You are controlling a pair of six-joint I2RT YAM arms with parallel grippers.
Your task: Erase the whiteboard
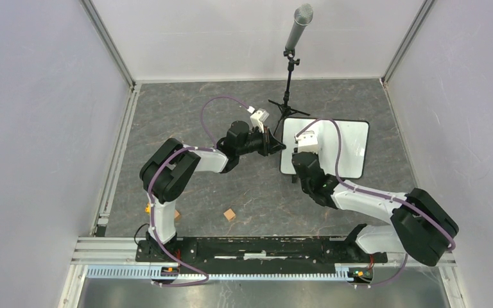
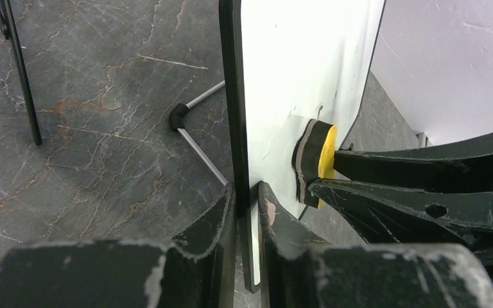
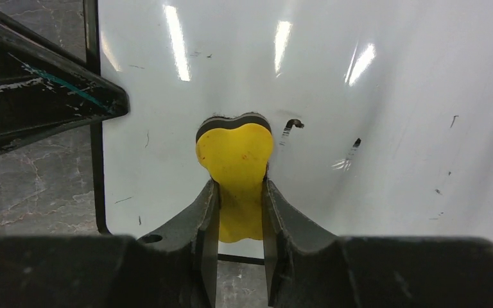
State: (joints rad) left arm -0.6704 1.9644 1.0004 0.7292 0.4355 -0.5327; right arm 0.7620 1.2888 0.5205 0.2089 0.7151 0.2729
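The whiteboard (image 1: pixel 346 144) lies right of centre, its left edge pinched by my left gripper (image 1: pixel 281 149). In the left wrist view the left gripper (image 2: pixel 247 192) is shut on the black rim of the whiteboard (image 2: pixel 295 58), one finger on each face. My right gripper (image 3: pixel 239 186) is shut on a yellow eraser (image 3: pixel 236 147) whose dark felt side presses on the whiteboard (image 3: pixel 391 96). A few short black marks (image 3: pixel 292 123) remain just right of the eraser. The eraser (image 2: pixel 318 160) also shows edge-on in the left wrist view. My right gripper (image 1: pixel 303 154) hovers over the board's left part.
A microphone on a tripod stand (image 1: pixel 290 64) rises just behind the board, one tripod leg (image 2: pixel 199 147) close to its rim. A small wooden block (image 1: pixel 230 214) and an orange piece (image 1: pixel 149 208) lie near the front. Enclosure walls stand left, right and behind.
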